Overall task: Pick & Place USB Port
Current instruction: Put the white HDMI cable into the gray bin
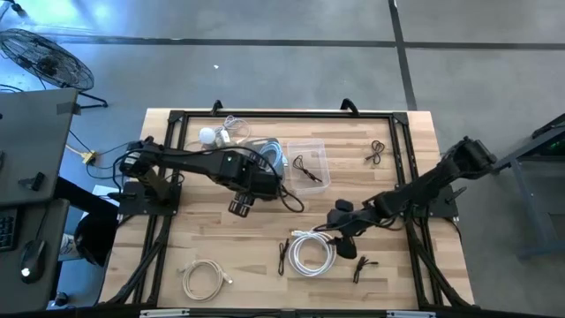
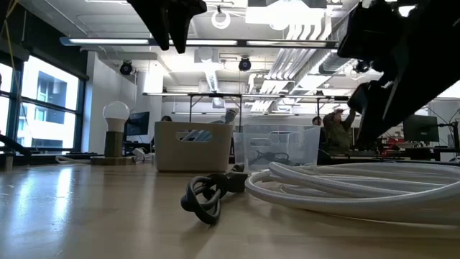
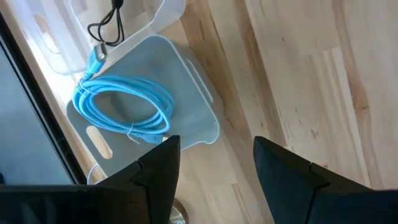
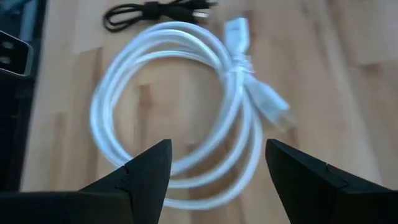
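Two grippers stand open and empty. Right gripper (image 4: pixel 214 168) hovers over the white coiled cable (image 1: pixel 311 252) at the table's near edge; expect it light, limp and smooth, best pinched at the tie binding its loops. Left gripper (image 1: pixel 240 207) waits mid-table. Farther off, the grey bin (image 3: pixel 186 93) holds a blue cable (image 3: pixel 124 109), beside a clear bin (image 1: pixel 311 163)

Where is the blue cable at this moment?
In the high view, the blue cable lies coiled in the grey bin beside the clear box, near the left gripper.
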